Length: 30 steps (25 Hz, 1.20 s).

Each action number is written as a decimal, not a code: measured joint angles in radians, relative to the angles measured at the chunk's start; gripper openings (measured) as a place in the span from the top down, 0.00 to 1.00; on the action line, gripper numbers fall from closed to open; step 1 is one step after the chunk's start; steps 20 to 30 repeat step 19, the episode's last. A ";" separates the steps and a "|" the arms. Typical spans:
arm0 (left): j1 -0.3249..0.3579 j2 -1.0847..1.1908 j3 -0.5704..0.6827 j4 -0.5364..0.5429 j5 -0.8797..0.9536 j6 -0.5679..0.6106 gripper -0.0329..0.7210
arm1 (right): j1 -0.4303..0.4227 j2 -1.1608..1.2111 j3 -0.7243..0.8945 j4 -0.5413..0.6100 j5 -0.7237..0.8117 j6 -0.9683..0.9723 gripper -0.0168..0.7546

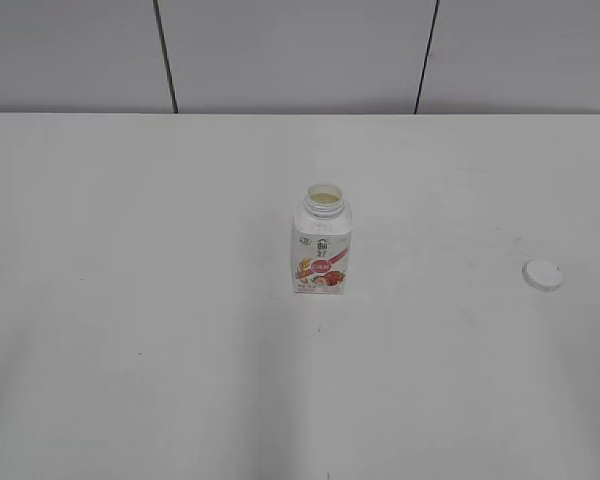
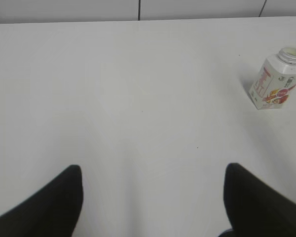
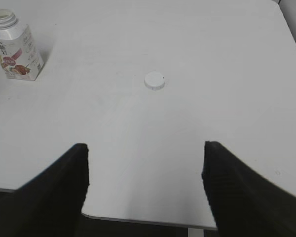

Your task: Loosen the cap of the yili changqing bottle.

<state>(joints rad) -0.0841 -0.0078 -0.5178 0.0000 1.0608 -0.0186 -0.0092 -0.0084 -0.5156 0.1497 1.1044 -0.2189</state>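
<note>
The yili changqing bottle (image 1: 322, 243) stands upright mid-table, white with a pink-red strawberry label, its wide neck uncovered and pale liquid showing inside. It also shows at the right of the left wrist view as the bottle (image 2: 277, 79) and at the top left of the right wrist view as the bottle (image 3: 14, 46). The white round cap (image 1: 542, 274) lies flat on the table well to the bottle's right, apart from it; the cap (image 3: 154, 80) sits ahead of my right gripper (image 3: 145, 148). My left gripper (image 2: 153, 170) and right gripper are both open and hold nothing, far from bottle and cap.
The white table (image 1: 140, 300) runs back to a grey panelled wall (image 1: 300, 50). Its near edge (image 3: 138, 219) lies just below my right gripper's fingers.
</note>
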 joint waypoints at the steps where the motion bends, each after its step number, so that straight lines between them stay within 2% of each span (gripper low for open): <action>1: 0.000 0.000 0.000 0.000 0.000 0.000 0.24 | 0.000 0.000 0.000 0.000 0.000 0.000 0.24; 30: 0.011 0.000 0.000 -0.005 -0.001 0.000 0.24 | 0.000 0.000 0.000 0.000 0.000 0.001 0.24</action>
